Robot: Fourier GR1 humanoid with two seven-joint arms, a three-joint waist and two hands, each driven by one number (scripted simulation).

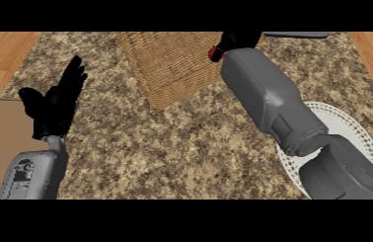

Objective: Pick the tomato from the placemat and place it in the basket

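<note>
R hand [237, 39] at top edge, fingers curled on tomato [215, 53], only a red sliver shows, over woven placemat [171, 68]. R forearm hides part of white basket [335, 120]. L hand [55, 100] open, resting at left.

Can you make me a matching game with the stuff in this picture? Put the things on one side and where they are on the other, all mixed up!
Things:
1. tomato
2. placemat
3. basket
4. left hand

Places or looks:
A. white, at the right, partly hidden under the right forearm
B. open, fingers up, at the left
C. red, peeking out of the right hand near the top
D. woven, tan, at the top middle of the counter

Pairs: 1-C, 2-D, 3-A, 4-B
</note>
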